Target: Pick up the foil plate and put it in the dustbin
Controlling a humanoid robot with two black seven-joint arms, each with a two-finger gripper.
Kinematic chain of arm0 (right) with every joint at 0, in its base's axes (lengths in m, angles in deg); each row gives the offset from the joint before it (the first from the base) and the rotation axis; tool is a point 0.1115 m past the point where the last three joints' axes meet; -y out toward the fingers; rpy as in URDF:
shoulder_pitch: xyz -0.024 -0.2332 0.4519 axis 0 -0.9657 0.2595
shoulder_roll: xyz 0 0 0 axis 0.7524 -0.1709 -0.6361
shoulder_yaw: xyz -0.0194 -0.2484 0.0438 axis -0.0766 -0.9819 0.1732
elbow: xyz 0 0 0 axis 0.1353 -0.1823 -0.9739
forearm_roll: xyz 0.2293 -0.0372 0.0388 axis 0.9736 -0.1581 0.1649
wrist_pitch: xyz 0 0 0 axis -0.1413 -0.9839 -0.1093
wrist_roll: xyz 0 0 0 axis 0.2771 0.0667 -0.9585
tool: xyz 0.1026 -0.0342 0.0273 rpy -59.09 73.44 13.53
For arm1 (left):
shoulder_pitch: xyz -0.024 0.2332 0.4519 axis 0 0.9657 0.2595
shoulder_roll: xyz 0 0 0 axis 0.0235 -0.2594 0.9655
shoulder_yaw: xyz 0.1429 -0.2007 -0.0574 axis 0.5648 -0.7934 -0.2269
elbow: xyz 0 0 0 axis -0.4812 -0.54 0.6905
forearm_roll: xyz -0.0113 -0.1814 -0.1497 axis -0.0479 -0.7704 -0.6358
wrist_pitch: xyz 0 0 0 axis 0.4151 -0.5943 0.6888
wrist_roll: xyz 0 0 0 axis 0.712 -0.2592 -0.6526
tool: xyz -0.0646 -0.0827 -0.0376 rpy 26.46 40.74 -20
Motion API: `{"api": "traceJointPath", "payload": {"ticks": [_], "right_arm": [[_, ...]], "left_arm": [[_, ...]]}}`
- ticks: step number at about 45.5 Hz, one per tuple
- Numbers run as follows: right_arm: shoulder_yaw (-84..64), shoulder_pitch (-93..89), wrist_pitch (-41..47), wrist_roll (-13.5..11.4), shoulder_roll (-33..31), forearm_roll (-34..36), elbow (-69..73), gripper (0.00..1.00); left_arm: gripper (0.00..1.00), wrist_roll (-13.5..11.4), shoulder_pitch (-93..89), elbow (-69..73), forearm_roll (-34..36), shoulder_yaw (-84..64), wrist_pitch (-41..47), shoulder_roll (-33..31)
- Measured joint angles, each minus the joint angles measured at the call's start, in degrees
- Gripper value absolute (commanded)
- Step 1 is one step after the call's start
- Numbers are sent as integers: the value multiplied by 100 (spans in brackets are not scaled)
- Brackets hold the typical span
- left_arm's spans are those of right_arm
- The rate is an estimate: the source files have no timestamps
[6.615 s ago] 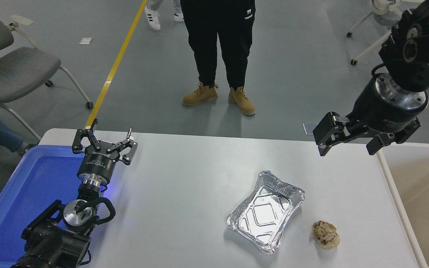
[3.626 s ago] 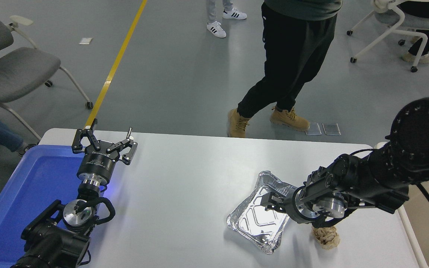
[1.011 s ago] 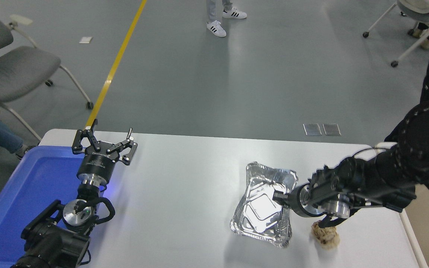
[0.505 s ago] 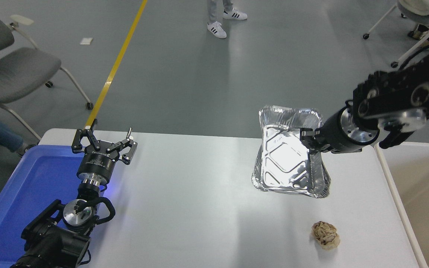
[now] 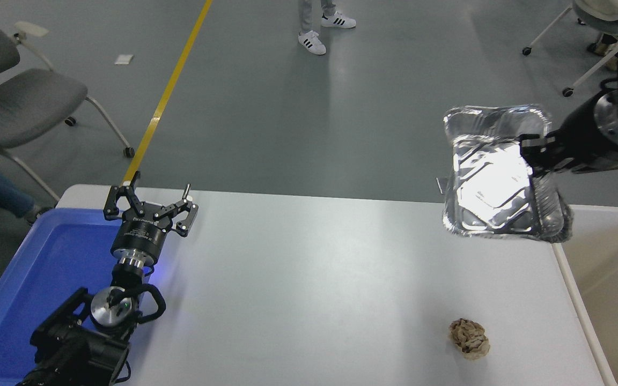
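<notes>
Foil plate [image 5: 494, 177], shiny silver and wrinkled at the rim, hangs in the air, clear of the white surface [image 5: 309, 289], tilted so its embossed base faces the camera. Right tool [image 5: 533, 153] comes in from the right edge and is clenched on the plate's right rim. Plate sits over the surface's far right corner, its lower right corner overlapping the off-white rim of the beige dustbin [image 5: 609, 284], which stands just beside the surface's right edge. Small tan lumpy ball [image 5: 469, 338] lies on the surface near the front right, well apart from the plate. Left tool [image 5: 151, 206] is parked at lower left, fingers spread and grasping nothing, over the far edge of the blue tray [image 5: 30, 284]. Person's white shoes [image 5: 324, 31] visible on the grey floor at top.
</notes>
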Motion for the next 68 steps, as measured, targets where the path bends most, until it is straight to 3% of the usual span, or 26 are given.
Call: {"api": "traceJointPath", "payload": {"ticks": [16, 26, 33, 42, 55, 68], "right_arm": [[259, -1102, -217, -14, -1686, -118, -2092, 0], [1727, -2811, -1122, -32, -2702, -24, -3048, 0], [3179, -4449, -1824, -39, -2966, 82, -3644, 0], [5278, -6678, -2399, -45, -2609, 163, -4970, 0], [7802, -8997, -2737, -56, -1005, 213, -7615, 0], [9305, -9984, -3045, -57, -121, 228, -8335, 0]], "left_arm": [[99, 0, -1, -1, -1, 2, -2, -2], [99, 0, 0, 1, 0, 2, -3, -1], [99, 0, 0, 0, 0, 0, -4, 1], [99, 0, 0, 1, 0, -1, -3, 0], [99, 0, 0, 0, 0, 0, 6, 0], [99, 0, 0, 0, 0, 1, 6, 0]]}}
